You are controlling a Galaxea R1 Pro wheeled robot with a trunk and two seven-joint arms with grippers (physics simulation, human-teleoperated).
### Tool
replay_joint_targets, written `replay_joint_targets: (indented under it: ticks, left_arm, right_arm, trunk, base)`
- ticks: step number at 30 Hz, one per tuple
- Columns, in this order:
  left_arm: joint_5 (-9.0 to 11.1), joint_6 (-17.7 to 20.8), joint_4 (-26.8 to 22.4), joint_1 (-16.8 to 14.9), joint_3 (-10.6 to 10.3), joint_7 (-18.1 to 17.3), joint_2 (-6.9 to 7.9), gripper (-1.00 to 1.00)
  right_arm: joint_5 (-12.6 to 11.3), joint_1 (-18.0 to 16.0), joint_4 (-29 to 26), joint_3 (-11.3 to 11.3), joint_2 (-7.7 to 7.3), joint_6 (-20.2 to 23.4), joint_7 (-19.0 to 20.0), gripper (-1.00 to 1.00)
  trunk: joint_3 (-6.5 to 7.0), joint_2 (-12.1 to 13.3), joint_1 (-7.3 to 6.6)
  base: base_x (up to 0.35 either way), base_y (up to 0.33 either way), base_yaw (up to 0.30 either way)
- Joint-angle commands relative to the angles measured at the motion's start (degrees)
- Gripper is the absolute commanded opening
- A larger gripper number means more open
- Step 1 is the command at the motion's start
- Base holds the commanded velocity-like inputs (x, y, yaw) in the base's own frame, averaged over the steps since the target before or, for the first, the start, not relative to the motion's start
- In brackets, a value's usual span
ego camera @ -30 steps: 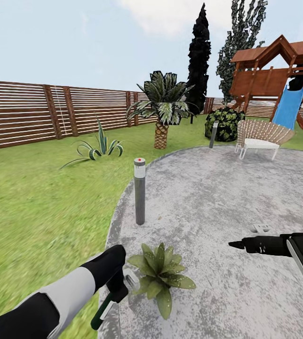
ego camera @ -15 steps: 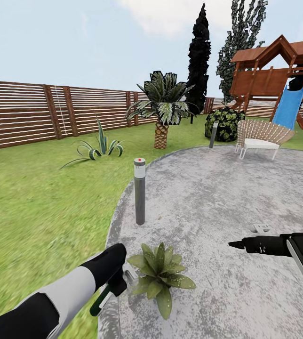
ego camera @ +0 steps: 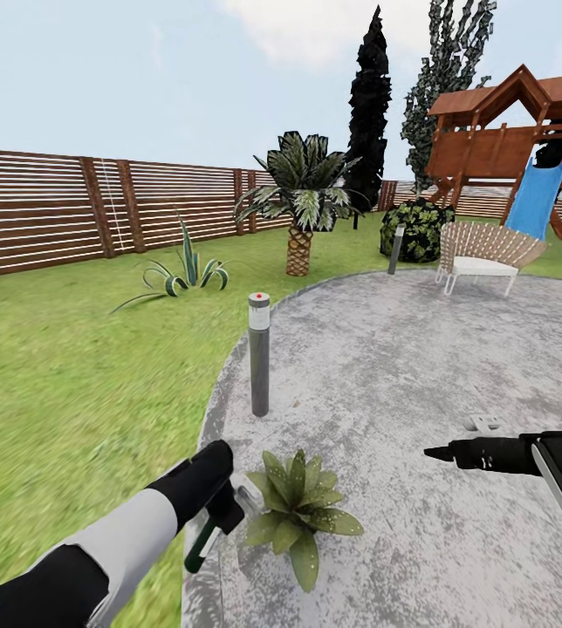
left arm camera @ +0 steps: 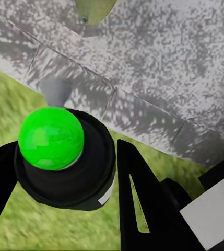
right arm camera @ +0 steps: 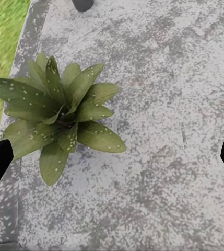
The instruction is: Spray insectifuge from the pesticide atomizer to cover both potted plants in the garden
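Note:
On the patio's near edge sits one potted plant (ego camera: 298, 506), a low olive rosette whose leaves (right arm camera: 59, 120) carry pale specks. Just left of it, my left gripper (ego camera: 224, 515) is shut on the pesticide atomizer (ego camera: 201, 548), a dark green bottle with a white band that hangs down over the patio's rim. The left wrist view looks down on the atomizer's bright green knob and black cap (left arm camera: 51, 138), held between the fingers of the left gripper (left arm camera: 65, 180). My right gripper (ego camera: 455, 440) hovers open above the paving right of the plant, and its fingertips stand wide apart in the right wrist view (right arm camera: 112, 159).
A grey bollard lamp (ego camera: 259, 353) stands right behind the plant, a second lamp (ego camera: 395, 249) farther back. Lawn (ego camera: 71, 375) lies left of the round grey patio (ego camera: 403, 366). Beyond are an agave (ego camera: 185, 270), a palm (ego camera: 299, 201), a white chair (ego camera: 482, 253), a playhouse (ego camera: 525, 131) and a fence (ego camera: 54, 209).
My left gripper has lifted the atomizer a little and brought it right, closer to the plant. The right arm and the view have stayed still.

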Motion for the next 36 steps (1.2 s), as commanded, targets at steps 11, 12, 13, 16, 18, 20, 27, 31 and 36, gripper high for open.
replay_joint_targets:
  ticks: [11, 12, 13, 16, 18, 20, 27, 31, 36]
  left_arm:
    - [-0.5, 0.1, -0.1, 0.0, 0.2, -0.8, 0.0, -1.0]
    - [-0.5, 0.1, -0.1, 0.0, 0.2, -0.8, 0.01, -1.0]
    - [-0.5, 0.1, -0.1, 0.1, 0.2, -0.8, 0.01, -1.0]
    - [-0.5, 0.1, -0.1, 0.2, 0.2, -0.8, -0.01, -1.0]
    - [-0.5, 0.1, -0.1, 0.3, 0.2, -0.8, -0.03, -1.0]
    - [-0.5, 0.1, -0.1, 0.4, 0.2, -0.8, -0.06, -1.0]
    - [-0.6, 0.1, -0.1, 0.4, 0.2, -0.8, -0.07, -1.0]
    - [-0.6, 0.1, -0.2, 0.4, 0.4, -0.8, -0.07, -1.0]
    - [-0.6, 0.1, -0.2, 0.4, 0.3, -0.8, -0.13, -1.0]
  right_arm:
    - [0.1, 0.0, 0.0, -0.1, -0.02, 0.4, 0.3, 1.0]
    - [0.1, 0.0, 0.0, -0.1, -0.02, 0.4, 0.3, 1.0]
    - [0.1, 0.0, 0.0, -0.1, -0.02, 0.4, 0.3, 1.0]
    - [0.1, 0.0, 0.0, -0.1, 0.01, 0.4, 0.3, 1.0]
    - [0.1, 0.0, 0.0, -0.1, 0.01, 0.4, 0.3, 1.0]
    - [0.1, 0.0, 0.0, -0.1, 0.0, 0.4, 0.3, 1.0]
    - [0.1, 0.0, 0.0, -0.1, 0.01, 0.4, 0.3, 1.0]
    - [0.1, 0.0, 0.0, -0.1, 0.01, 0.4, 0.3, 1.0]
    - [0.1, 0.0, 0.0, -0.1, -0.01, 0.4, 0.3, 1.0]
  trunk:
    - [-0.06, 0.0, -0.01]
    - [-0.06, 0.0, -0.01]
    - [-0.06, 0.0, -0.01]
    - [-0.06, 0.0, -0.01]
    - [-0.06, 0.0, -0.01]
    - [-0.06, 0.0, -0.01]
    - [-0.06, 0.0, -0.01]
    - [-0.06, 0.0, -0.01]
    - [-0.06, 0.0, -0.01]
  base:
    - [0.0, 0.0, -0.134]
    - [0.0, 0.0, -0.182]
    - [0.0, 0.0, -0.097]
    - [-0.002, 0.0, -0.037]
    - [-0.091, -0.007, -0.008]
    - [-0.221, -0.034, -0.002]
    - [-0.054, -0.006, -0.005]
    - [-0.001, 0.0, -0.189]
    - [0.0, 0.0, -0.244]
